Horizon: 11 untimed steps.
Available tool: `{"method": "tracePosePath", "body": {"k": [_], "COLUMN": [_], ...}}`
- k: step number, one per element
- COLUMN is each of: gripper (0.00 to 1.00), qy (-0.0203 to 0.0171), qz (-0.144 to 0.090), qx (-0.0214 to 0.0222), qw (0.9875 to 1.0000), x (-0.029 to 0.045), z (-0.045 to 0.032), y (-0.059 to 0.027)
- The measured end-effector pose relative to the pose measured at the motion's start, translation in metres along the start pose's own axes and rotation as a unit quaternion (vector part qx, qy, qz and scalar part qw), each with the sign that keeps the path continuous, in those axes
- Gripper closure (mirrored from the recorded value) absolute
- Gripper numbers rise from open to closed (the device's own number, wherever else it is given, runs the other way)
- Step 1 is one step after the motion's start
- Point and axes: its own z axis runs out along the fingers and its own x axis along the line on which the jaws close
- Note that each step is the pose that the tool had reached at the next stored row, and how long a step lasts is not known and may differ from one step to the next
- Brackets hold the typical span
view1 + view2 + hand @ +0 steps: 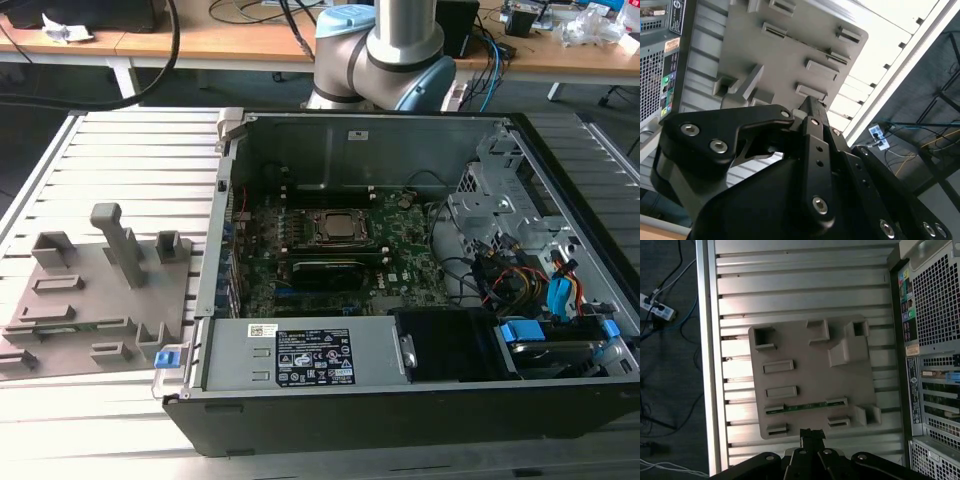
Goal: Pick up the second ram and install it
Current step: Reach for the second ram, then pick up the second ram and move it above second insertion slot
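**Claw [812, 434] hovering by grey plate [810, 375], memory stick [805, 406] lying in the plate**

Hard to see: in the second wrist view the claw's [809, 102] own black body is blocking a small part of the plate [790, 55], incl. the edge nearest the tips. In the exterior view the arm [385, 50] is getting cut off at 12 o'clock, behind the open computer case [420, 412]. The plate [100, 300] is sitting at 9 o'clock from the case on the slatted table [130, 150], w/ its 7 o'clock corner running out of frame. The sockets on the circuit board [400, 250] inside the case are too small to sort out.

Claw: in the first wrist view the tips are sitting pressed together, no gap showing, nothing btwn them. They are touching neither plate nor stick. The claw is hanging over the plate's edge.

Stick: in the first wrist view it is showing as a thin green strip. It is resting in the plate btwn two pairs of raised holders, near the edge closest to the claw, apart from the tips.
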Motion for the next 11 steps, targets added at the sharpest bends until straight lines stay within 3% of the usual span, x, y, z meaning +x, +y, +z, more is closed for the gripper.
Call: {"method": "tracePosePath", "body": {"k": [11], "gripper": [0.89], "qy": [0.0], "qz": [0.0], "qx": [0.0], "qw": [1.0], "x": [-0.0001], "z": [-0.0001], "y": [-0.0011]}}
